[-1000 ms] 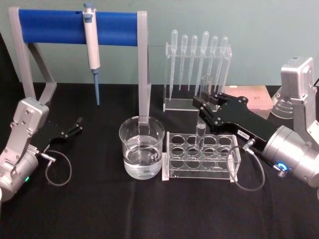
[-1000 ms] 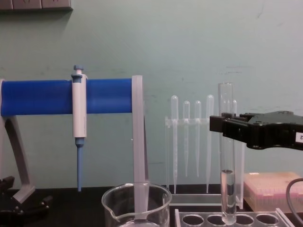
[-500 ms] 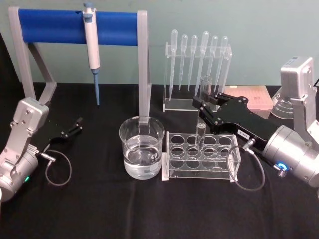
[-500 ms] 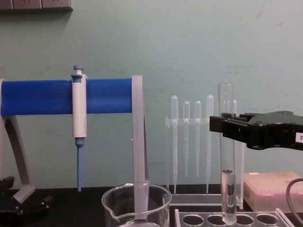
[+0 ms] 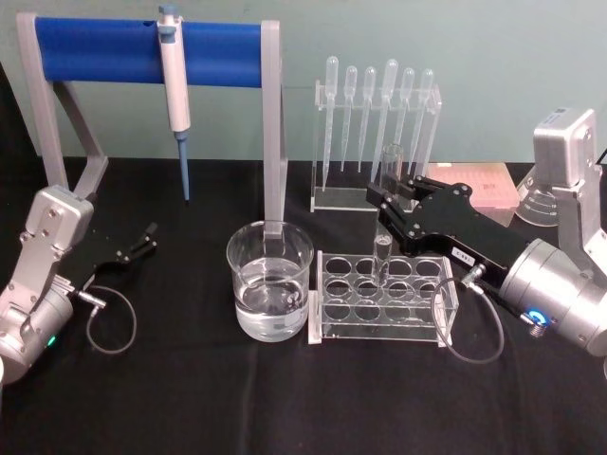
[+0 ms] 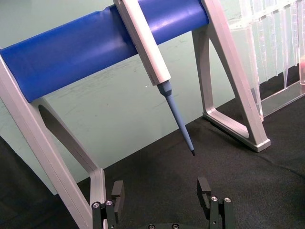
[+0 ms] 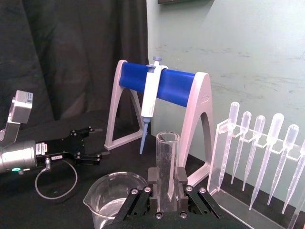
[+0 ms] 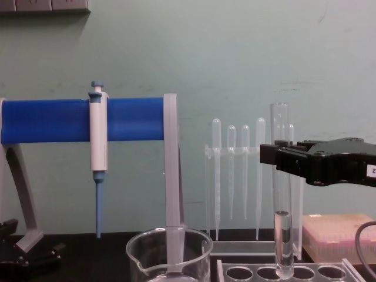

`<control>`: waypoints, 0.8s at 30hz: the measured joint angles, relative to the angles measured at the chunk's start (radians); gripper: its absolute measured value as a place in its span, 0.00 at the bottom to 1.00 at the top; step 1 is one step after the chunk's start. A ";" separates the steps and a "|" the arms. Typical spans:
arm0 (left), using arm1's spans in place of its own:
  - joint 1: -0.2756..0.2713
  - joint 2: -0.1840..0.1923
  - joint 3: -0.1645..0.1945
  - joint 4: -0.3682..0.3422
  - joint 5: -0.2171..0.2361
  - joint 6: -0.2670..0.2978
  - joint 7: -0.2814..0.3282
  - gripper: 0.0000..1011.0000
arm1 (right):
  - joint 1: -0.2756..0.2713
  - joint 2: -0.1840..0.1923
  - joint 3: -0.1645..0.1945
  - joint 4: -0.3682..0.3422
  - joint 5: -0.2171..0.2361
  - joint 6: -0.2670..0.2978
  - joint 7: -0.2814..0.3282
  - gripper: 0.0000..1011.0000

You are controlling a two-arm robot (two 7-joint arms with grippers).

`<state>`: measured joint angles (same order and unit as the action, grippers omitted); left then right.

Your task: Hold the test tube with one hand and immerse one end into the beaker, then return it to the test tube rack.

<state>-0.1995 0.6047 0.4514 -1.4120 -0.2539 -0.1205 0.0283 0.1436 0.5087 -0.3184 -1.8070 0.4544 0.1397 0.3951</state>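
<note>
Nearest you on the counter (image 5: 285, 408) stands the beaker (image 5: 270, 284), part full of clear liquid. The rack (image 5: 379, 327) is just beside it at its 3 o'clock; whether they touch, I cannot tell.

The tube (image 8: 282, 235) stands upright over the rack's middle row, with liquid in its lower part. In the chest view its round end is still above the holes and, I judge, is not yet seated.

The right gripper (image 5: 389, 196) reaches in from 4 o'clock. Its jaws are closed on the tube high up, a little under the open rim.

You seem to be at the return step. Lower straight down and keep the tube plumb, so the glass does not scrape the hole's edge. Part the jaws only once the bottom rests. Then draw back level toward 4 o'clock without nudging the rim.

The left gripper (image 5: 142, 242) lies parked at the beaker's 9 o'clock, well apart, its jaws wide and empty.

Farther off, the pipettes (image 5: 379, 104) hang at the rack's 12 o'clock, close behind the tube, so do not push forward. The pipettor (image 5: 174, 85) hangs at 11 o'clock.
</note>
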 joint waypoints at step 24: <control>0.000 0.000 0.000 0.000 0.000 0.000 0.000 0.99 | 0.000 0.000 0.000 0.000 -0.001 0.000 0.001 0.22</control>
<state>-0.1995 0.6047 0.4514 -1.4120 -0.2539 -0.1205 0.0283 0.1436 0.5088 -0.3184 -1.8071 0.4539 0.1397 0.3962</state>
